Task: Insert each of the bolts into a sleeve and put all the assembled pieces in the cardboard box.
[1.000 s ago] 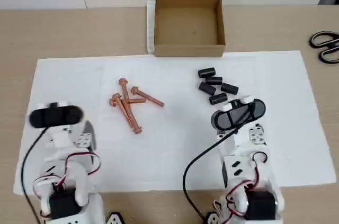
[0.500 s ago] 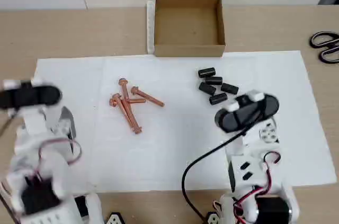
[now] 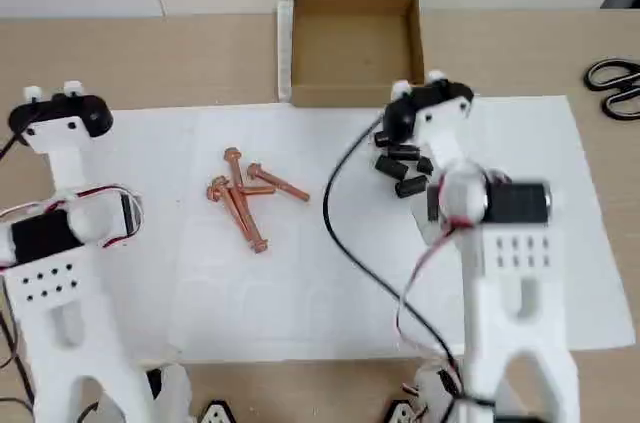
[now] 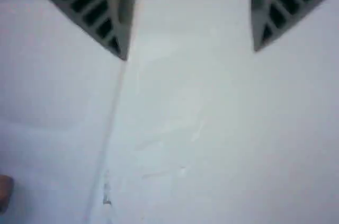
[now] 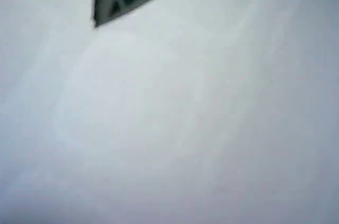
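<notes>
Bolts (image 3: 245, 195): copper, crossed heap on white sheet (image 3: 330, 283), at 9 o'clock of sleeves (image 3: 404, 165), which are black and clustered. Cardboard box (image 3: 352, 95) at 12 o'clock. Right pincer (image 3: 420, 113) above sleeves, state cannot be told; left pincer (image 4: 190, 49) apart over sheet. Risk: crowded sleeves likely roll or lift paired.

bolts (image 3: 243, 194): copper, loose crossed pile
sleeves (image 3: 403, 156): black, short, clustered, unassembled
cardboard box (image 3: 350, 95): open, upright, just behind sleeves

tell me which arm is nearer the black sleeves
Right. The right arm hangs over the sleeves; the left arm stands beyond the bolts at the edge of the paper.
</notes>
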Robot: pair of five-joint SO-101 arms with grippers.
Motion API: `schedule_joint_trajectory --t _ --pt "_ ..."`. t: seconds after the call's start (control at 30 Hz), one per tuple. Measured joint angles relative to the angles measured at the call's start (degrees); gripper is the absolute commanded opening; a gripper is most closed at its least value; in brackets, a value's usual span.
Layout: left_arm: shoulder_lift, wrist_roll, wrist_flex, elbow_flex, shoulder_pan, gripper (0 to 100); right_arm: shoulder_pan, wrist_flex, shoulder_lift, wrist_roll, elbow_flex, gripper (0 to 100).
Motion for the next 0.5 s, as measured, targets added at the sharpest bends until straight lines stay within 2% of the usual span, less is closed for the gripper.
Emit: schedule_joint_trajectory --t 0.2,0.27,0.37,0.5 --pt "0.5 0.2 0.3 1.2 3.2 15 0.1 -2.0 10.0 -11.4 -6.0 16.9" --pt "0.5 0.0 0.3 2.6 5.1 15 0.2 -2.8 13.1 -12.0 -7.4 16.9" --pt "0.5 0.0 0.3 4.5 6.7 15 0.1 -2.9 18.1 -8.4 -9.3 16.9" --pt "0.5 0.9 -0.7 6.6 6.4 15 0.2 2.3 26.5 4.3 -15.1 16.9"
